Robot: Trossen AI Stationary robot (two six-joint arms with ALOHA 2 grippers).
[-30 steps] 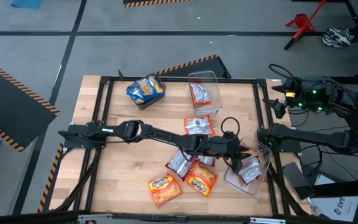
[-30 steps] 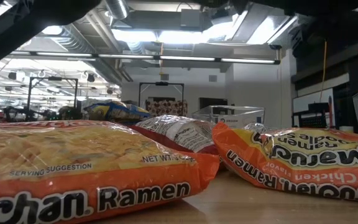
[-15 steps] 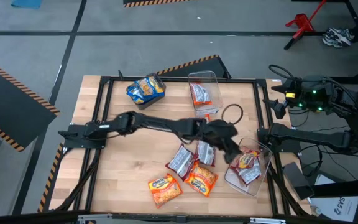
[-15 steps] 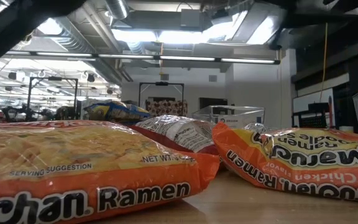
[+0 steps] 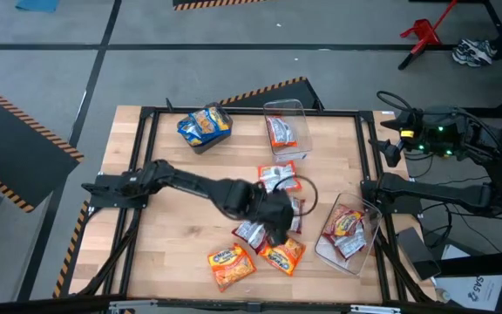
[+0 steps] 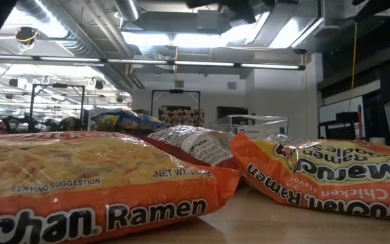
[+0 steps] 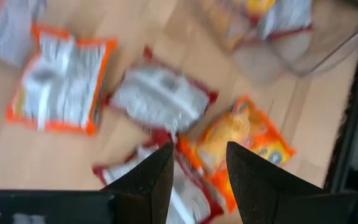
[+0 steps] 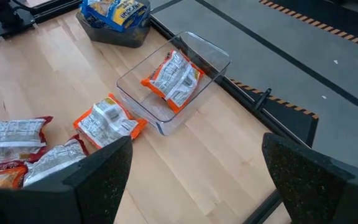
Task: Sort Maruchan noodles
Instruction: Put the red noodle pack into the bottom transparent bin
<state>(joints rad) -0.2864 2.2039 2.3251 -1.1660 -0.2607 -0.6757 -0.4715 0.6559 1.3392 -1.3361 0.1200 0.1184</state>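
Maruchan noodles [image 5: 253, 233] loose mid-counter [image 5: 172, 253], some binned | left claw [image 7: 197, 163] hovers over red packet, fingers apart, empty | right claw [image 8: 194, 177] parked at counter's right edge, apart | you centre on one packet, avoid overlapping neighbours.

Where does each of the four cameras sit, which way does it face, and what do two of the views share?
High view: above the table, looking straight down; both arms show, left gripper over the loose packets.
Low view: at table-top height, facing the room across an orange packet; no gripper is clear.
Left wrist view: looks down past its own open fingers.
Right wrist view: looks past its own open fingers.
Shared: the clear bin holding one orange packet also shows in the high view.
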